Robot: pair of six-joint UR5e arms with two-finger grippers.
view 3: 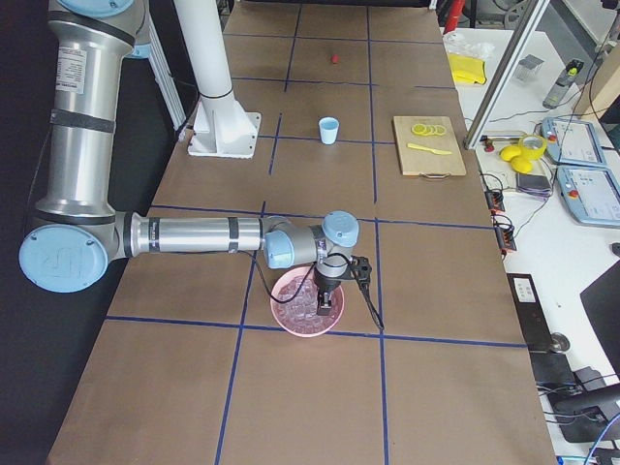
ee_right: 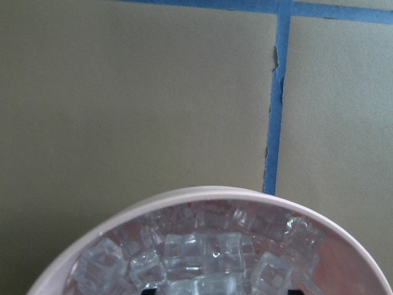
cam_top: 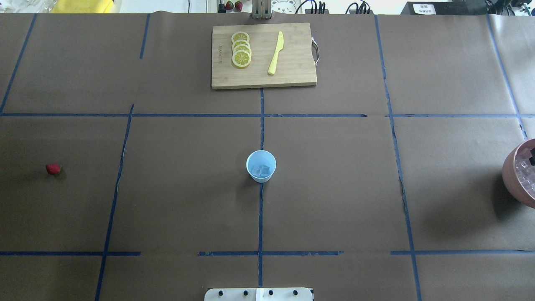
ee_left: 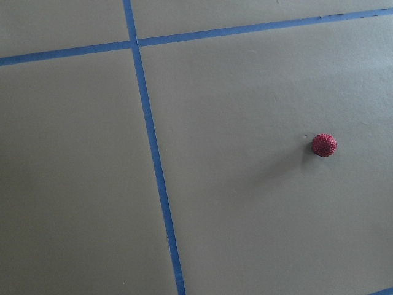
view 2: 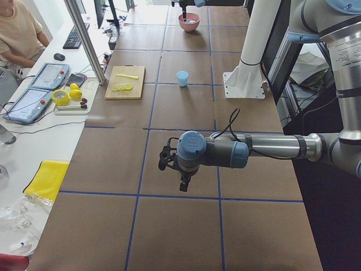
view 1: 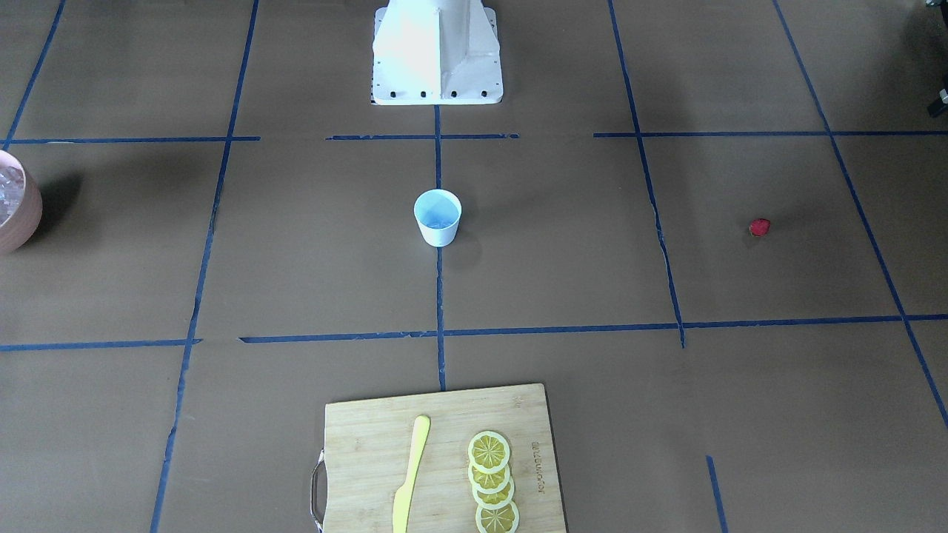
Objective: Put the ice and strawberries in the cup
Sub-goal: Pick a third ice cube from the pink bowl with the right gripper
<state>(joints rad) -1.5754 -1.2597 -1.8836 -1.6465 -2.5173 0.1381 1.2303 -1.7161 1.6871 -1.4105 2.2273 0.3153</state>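
1 strawberry (cam_top: pixel 53 169) lies alone on the brown paper at the table's far left, and the left gripper (view 2: pixel 185 183) hangs above that end, seen only from the side, so i cannot tell how its jaws stand. at the centre the cup (cam_top: pixel 261 166) stands upright on a blue tape line with a few cubes of ice (cam_top: pixel 262 170) in its bottom. at the far right the right gripper (view 3: pixel 325 302) points down into the pink bowl (cam_top: pixel 512 175) heaped with more cubes, its 2 dark tips spread well apart among them, gripping nothing that i can see.
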